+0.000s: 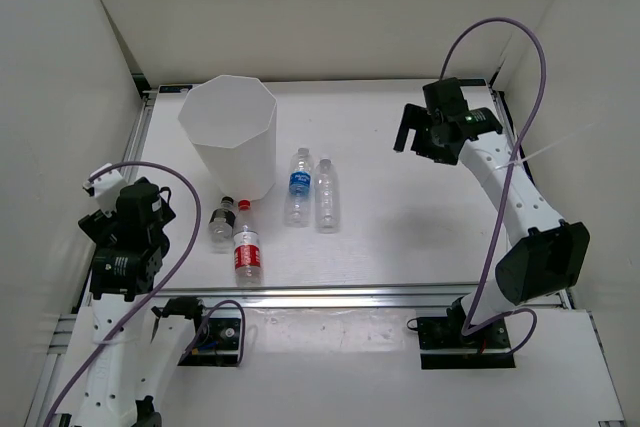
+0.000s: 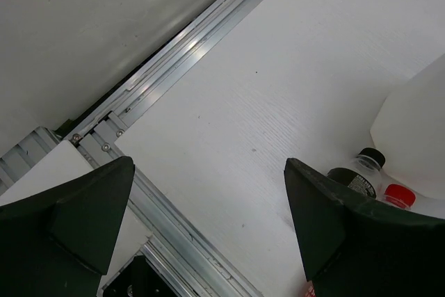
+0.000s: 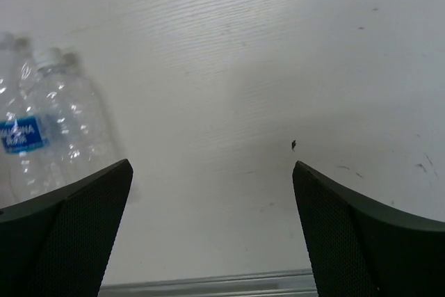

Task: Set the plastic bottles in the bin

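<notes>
Plastic bottles (image 1: 326, 209) lie on the table (image 1: 420, 237), all four outside the bin (image 1: 240, 162), which stands upright at 10 o'clock from the table's centre. The blue-labelled bottle (image 1: 298, 185) and white-capped bottle (image 1: 326, 192) lie side by side at its 4 o'clock. The dark-capped bottle (image 1: 222, 222) and red-labelled bottle (image 1: 247, 245) lie at its 6 o'clock. Left gripper (image 2: 208, 165) hovers at 8 o'clock over the table's left edge, fingers spread wide, holding nothing. Right gripper (image 3: 212, 165) hangs at 2 o'clock, equally wide and empty.

A white table (image 1: 400, 227) edged by an aluminium rail (image 1: 380, 292), enclosed by white walls (image 1: 330, 7).
</notes>
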Tool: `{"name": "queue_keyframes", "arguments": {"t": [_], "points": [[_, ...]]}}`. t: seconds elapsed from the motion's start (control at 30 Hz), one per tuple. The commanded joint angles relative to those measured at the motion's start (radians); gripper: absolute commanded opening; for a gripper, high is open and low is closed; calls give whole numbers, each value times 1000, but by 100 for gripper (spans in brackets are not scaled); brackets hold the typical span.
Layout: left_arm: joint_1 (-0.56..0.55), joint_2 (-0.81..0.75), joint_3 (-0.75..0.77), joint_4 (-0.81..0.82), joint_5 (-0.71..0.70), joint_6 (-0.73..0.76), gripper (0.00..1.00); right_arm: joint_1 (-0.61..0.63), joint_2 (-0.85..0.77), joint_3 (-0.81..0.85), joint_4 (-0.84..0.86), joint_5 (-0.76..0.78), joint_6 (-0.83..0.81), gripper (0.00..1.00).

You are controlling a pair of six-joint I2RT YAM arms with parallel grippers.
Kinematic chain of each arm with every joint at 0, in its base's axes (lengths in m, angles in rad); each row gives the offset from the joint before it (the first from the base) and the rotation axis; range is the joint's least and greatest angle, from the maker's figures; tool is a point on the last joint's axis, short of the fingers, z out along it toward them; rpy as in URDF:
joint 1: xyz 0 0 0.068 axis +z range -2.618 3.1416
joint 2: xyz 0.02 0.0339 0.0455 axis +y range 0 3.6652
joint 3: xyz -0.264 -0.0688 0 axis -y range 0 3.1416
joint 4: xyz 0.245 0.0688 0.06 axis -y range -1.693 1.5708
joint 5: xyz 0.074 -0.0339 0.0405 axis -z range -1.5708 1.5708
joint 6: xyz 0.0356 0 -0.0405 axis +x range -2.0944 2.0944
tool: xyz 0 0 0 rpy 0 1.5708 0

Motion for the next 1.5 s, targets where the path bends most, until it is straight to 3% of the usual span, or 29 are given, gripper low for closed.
{"name": "queue_keyframes", "arguments": {"t": [0.0,0.13,0.33,0.6,0.73,1.13,1.3,1.4,1.47], "points": [[4,0,-14,23,-9,-19,100,4,-16,-9,72,-202,-140,99],[4,0,-14,14,-9,-37,100,4,33,0,95,-363,-166,99],[4,-10,-5,-6,-9,-46,100,4,136,9,164,-446,-145,99],[4,-10,15,-34,-18,-46,100,6,443,217,182,-666,-134,99],[4,-10,33,-34,-9,-28,100,42,555,297,193,-721,-113,99],[4,0,61,-61,2,-19,100,174,693,288,291,-800,-74,99],[4,0,81,-80,20,-19,100,174,736,264,303,-790,-65,88],[4,0,81,-80,20,-19,100,174,736,236,303,-781,-74,72],[4,-10,81,-80,20,-19,100,174,736,222,285,-761,-85,54]]}}
